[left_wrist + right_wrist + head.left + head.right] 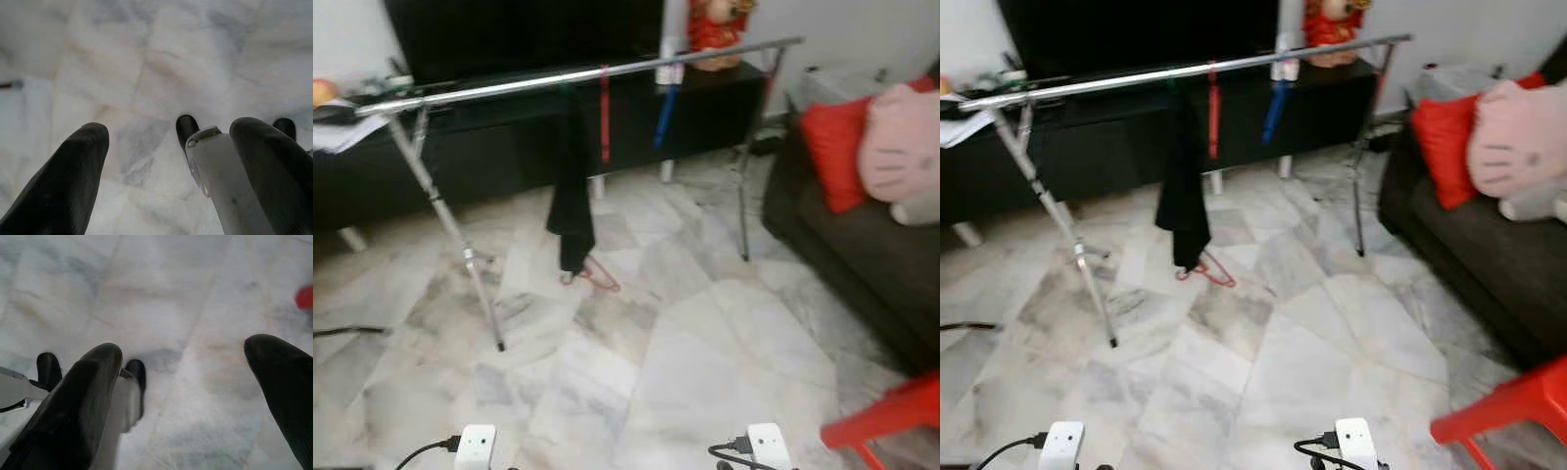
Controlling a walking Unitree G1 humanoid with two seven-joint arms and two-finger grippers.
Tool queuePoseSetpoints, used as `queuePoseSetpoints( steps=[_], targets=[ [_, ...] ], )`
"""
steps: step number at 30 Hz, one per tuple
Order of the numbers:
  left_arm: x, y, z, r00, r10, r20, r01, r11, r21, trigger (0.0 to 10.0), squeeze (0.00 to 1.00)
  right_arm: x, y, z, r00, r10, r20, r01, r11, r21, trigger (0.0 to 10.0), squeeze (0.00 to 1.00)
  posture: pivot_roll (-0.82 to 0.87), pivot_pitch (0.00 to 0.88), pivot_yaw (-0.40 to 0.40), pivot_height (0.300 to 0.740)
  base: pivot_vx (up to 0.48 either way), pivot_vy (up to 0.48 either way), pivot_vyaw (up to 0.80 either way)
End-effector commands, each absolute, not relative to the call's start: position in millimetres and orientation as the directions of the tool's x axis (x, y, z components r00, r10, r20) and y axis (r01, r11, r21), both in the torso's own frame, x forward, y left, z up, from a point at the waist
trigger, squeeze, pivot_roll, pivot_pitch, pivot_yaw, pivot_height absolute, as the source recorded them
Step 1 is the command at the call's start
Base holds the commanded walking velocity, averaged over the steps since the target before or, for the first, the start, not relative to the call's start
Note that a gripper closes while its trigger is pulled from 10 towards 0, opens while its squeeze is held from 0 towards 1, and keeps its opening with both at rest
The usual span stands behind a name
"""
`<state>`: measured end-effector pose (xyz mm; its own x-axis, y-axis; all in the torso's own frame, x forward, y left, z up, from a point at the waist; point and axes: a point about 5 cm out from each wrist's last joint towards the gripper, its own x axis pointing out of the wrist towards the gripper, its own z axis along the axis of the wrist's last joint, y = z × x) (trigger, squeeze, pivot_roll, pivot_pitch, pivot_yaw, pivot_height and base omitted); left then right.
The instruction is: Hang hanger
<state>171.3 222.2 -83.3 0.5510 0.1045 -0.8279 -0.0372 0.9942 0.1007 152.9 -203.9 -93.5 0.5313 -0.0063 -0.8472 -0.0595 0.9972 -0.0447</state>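
Marble floor [685,372] with red hanger [597,277] lying under black garment [572,196] on silver rail [568,76]; left gripper [166,161] and right gripper [186,391] idle, jaws released, grasping nothing.

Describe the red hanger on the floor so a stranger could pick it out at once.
Start at the long silver clothes rail in front of the dark TV cabinet. A black garment hangs from its middle. Below its hem, the red hanger lies on the marble floor, unlike the red and blue items hanging from the rail.
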Motion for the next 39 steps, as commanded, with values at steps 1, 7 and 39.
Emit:
queuePoseSetpoints(
  steps=[1, 7, 39],
  targets=[
    [169, 224, -84, 0.542, 0.105, -0.834, -0.032, 0.994, 0.105, 10.0, 0.0, 150, -203, -95, 0.521, -0.002, -0.853, -0.06, 0.997, -0.039, 10.0, 0.0, -0.1, 0.0, -0.002, 0.74, 0.0, 0.0, -0.77],
    [171, 222, -83, 0.549, 0.095, -0.831, -0.014, 0.994, 0.105, 10.0, 0.0, 151, -203, -94, 0.523, -0.001, -0.853, -0.061, 0.997, -0.038, 10.0, 0.0, -0.1, 0.0, -0.003, 0.74, 0.0, 0.0, -0.77],
    [180, 218, -80, 0.565, 0.067, -0.822, 0.036, 0.994, 0.105, 10.0, 0.0, 153, -202, -94, 0.519, -0.006, -0.855, -0.062, 0.997, -0.045, 10.0, 0.0, -0.11, 0.0, 0.007, 0.74, 0.0, -0.077, -0.77]
  ],
)
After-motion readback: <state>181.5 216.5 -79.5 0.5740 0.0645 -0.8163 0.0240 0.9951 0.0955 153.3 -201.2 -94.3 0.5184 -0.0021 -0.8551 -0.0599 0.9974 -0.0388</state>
